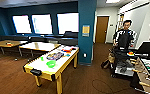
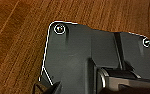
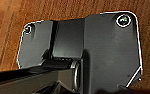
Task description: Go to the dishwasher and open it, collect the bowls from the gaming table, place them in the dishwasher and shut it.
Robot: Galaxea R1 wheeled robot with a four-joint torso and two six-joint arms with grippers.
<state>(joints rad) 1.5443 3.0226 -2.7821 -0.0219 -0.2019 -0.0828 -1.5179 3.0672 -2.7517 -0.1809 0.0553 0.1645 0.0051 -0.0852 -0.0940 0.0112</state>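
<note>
Long white-topped gaming table [image 1: 42,65], yellow-edged: ahead of me, left of the teal pillar [image 1: 86,30]. On it: bright green plastic bowl [image 1: 51,64], colourful board-game boxes [image 1: 55,55]. My jaws' state: cannot tell.

bowl [image 1: 51,64] on gaming table [image 1: 38,65], boxes [image 1: 55,55] behind.

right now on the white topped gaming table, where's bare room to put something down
On the gaming table, the near end is bare, between the green bowl and the dark corner fitting. The far half is crowded: a board-game box mid-table and bright items beyond it.
</note>
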